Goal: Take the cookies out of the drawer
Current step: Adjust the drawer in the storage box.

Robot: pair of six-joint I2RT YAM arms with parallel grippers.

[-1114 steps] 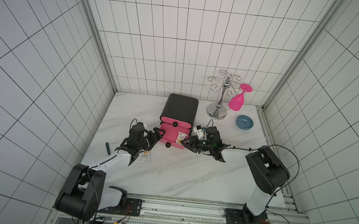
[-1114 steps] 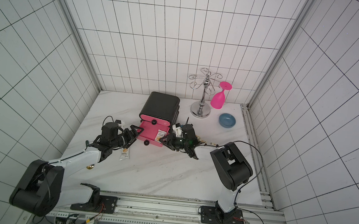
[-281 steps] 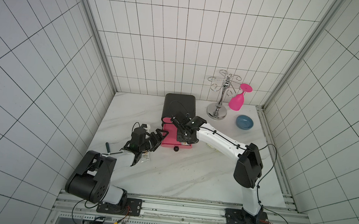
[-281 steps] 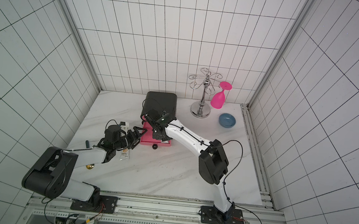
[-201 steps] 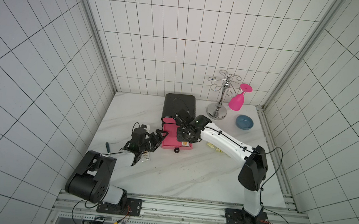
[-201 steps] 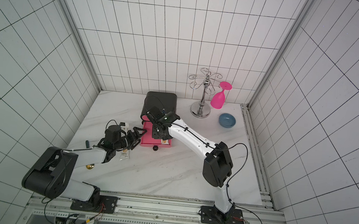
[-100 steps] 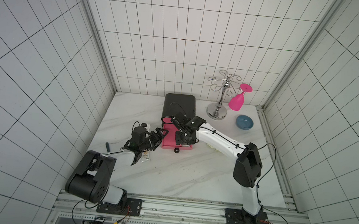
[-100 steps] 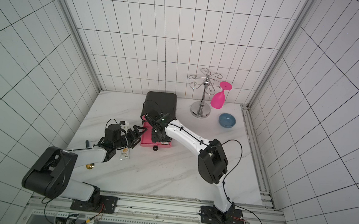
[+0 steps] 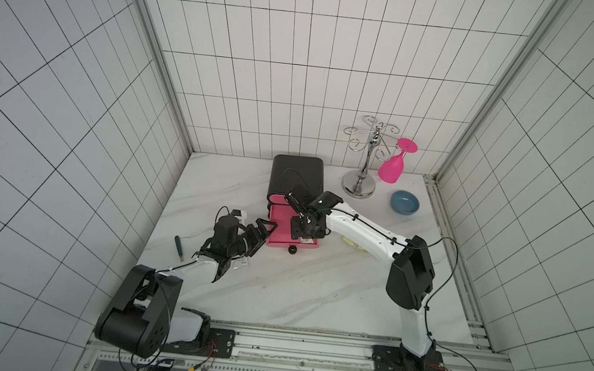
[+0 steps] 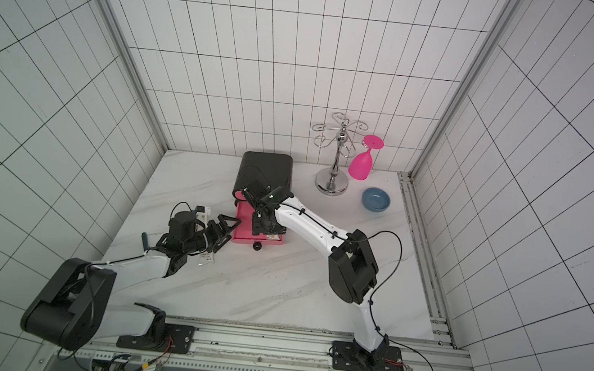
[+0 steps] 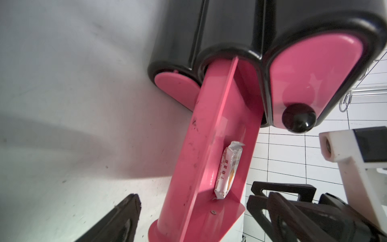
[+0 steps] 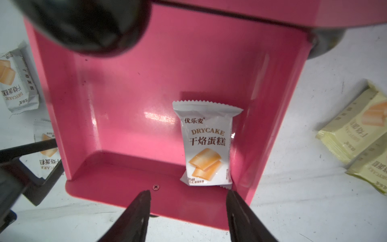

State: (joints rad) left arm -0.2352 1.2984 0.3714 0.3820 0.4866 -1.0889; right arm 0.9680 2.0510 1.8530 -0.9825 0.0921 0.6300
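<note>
Sitting on marble tabletop (image 9: 314, 290) w/ grey veins — cookies (image 12: 354, 125); walls (image 9: 301, 62) white tile.

Both top views are bright and evenly lit, with tile lines spreading at the frame edges; only faint shadows lie on the table (image 9: 277, 286) at the centre. In the left wrist view a broad grey shadow crosses the table. In the right wrist view glare shines on the pink drawer (image 12: 159, 115), and the near black knob (image 12: 88, 25) is blurred.
</note>
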